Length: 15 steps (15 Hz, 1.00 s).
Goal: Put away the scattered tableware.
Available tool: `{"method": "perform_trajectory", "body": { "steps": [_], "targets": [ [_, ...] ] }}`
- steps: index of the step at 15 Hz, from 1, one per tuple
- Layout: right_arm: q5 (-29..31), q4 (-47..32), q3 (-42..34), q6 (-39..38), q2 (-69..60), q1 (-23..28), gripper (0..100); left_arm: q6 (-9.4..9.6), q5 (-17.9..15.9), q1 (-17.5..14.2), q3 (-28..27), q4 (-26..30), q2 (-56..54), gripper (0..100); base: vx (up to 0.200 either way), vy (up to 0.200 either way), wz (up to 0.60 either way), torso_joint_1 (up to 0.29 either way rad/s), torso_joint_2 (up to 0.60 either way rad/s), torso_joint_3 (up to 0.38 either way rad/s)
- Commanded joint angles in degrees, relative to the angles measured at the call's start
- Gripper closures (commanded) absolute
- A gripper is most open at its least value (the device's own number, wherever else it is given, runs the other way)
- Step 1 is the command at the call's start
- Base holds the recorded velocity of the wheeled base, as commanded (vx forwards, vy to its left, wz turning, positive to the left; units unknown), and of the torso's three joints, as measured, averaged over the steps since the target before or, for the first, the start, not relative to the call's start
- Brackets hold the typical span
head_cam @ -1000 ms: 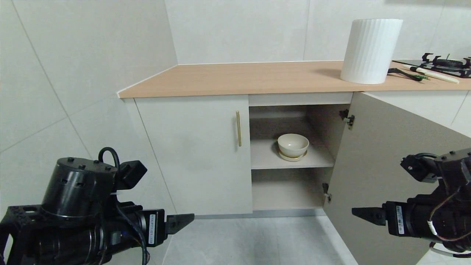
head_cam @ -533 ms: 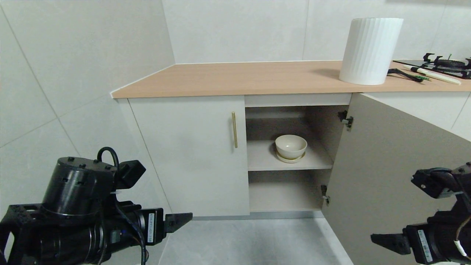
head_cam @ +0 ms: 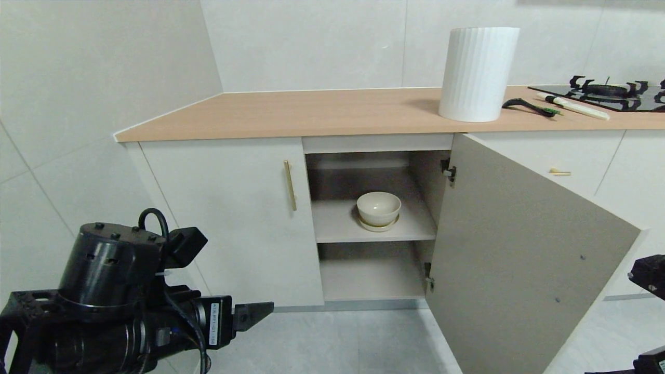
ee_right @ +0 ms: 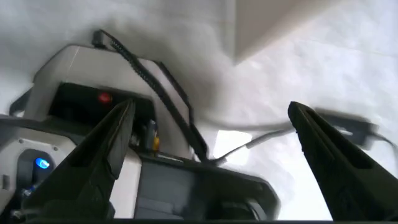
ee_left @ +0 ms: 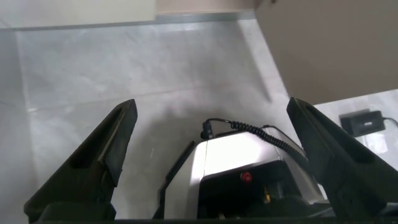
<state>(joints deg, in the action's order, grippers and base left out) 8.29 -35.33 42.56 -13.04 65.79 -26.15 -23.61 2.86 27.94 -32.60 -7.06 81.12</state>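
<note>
- The bowl (head_cam: 378, 208) sits on a small plate (head_cam: 378, 227) on the upper shelf (head_cam: 337, 228) inside the cupboard (head_cam: 223, 218), likely its put-away spot.
- The cupboard door (head_cam: 519, 249) hangs wide open, so the shelf can be reached.
- The left tool (ee_left: 211, 107) is held low before the cupboard, wide open, holding nothing.
- The right tool (ee_right: 211, 107) points down, wide open, holding nothing too.

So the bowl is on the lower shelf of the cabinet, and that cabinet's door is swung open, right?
Not quite. The bowl is on the upper shelf, not the lower one, as the head view shows. The rest holds: that cabinet's door is swung open.
</note>
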Motion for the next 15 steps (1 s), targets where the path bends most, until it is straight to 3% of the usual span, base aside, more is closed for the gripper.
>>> {"method": "perform_trajectory", "body": {
  "steps": [1, 5, 11, 15],
  "targets": [
    [2.3, -2.5, 0.9, 0.1, -1.7, 0.1, 0, -0.03, 0.0, 0.0, 0.1, -0.1, 0.1, 0, 0.0, 0.0, 0.0, 0.0, 0.0, 0.0],
    [6.8, -3.4, 2.4, 1.4, -3.8, 3.1, 0, -0.03, -0.1, 0.0, 0.1, -0.1, 0.0, 0, 0.0, 0.0, 0.0, 0.0, 0.0, 0.0],
    [6.2, -2.4, 6.6, 7.3, -3.1, 21.1, 0, -0.03, -0.1, 0.0, 0.2, -0.1, 0.1, 0, 0.0, 0.0, 0.0, 0.0, 0.0, 0.0],
    [5.8, 9.8, 6.0, 7.6, 1.5, 29.4, 0, -0.03, -0.2, 0.0, 0.2, -0.1, 0.1, 0, 0.0, 0.0, 0.0, 0.0, 0.0, 0.0]
  ]
}}
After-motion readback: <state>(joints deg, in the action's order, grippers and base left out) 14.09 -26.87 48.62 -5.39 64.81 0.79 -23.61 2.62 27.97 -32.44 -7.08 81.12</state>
